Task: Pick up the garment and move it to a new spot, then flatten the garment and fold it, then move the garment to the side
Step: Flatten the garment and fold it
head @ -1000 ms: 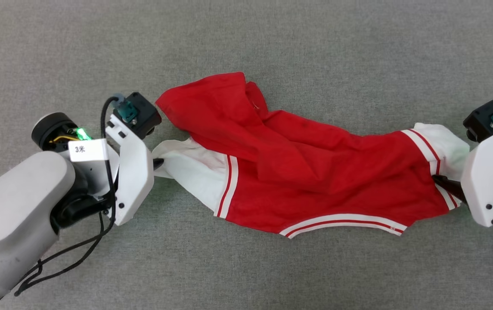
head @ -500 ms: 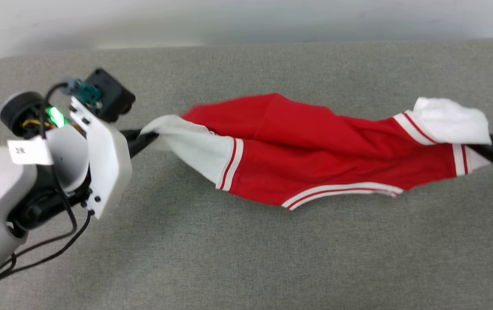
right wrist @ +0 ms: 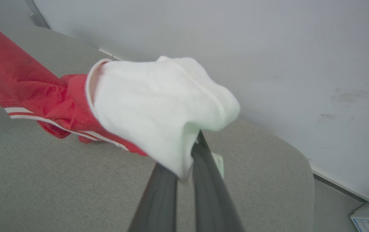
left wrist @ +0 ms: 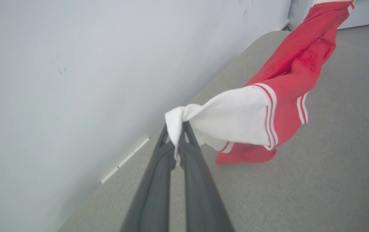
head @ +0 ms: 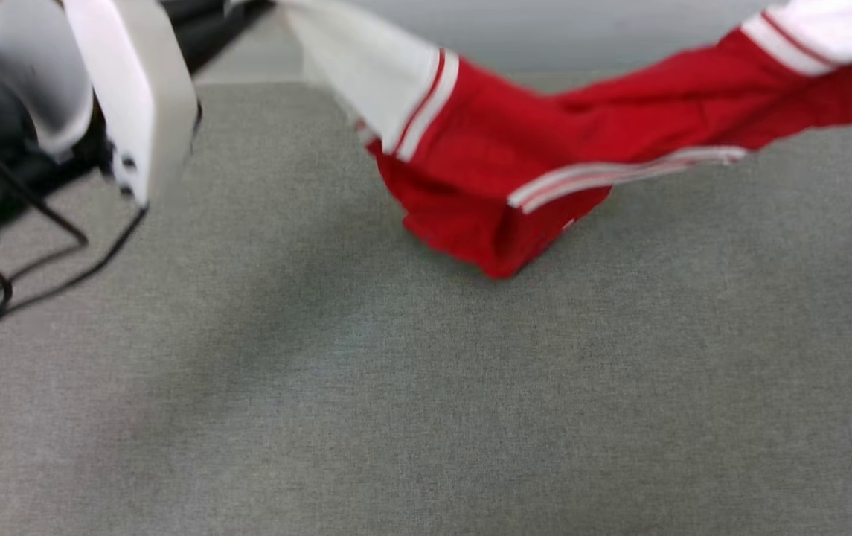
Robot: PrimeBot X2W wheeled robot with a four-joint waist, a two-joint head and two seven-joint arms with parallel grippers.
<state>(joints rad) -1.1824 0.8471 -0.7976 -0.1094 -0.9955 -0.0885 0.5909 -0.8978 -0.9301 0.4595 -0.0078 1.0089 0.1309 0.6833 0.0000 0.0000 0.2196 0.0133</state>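
Left gripper [left wrist: 175, 130] and right gripper [right wrist: 194, 149] each clenched on one end of garment [head: 485, 141], stretching it aloft, likely for moving.

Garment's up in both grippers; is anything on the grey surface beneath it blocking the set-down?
Nothing visible does. The garment hangs between the left gripper and right gripper, over grey surface with no object on it.

Hanging garment [head: 515, 156] spans far mat [head: 396, 409]; near side open
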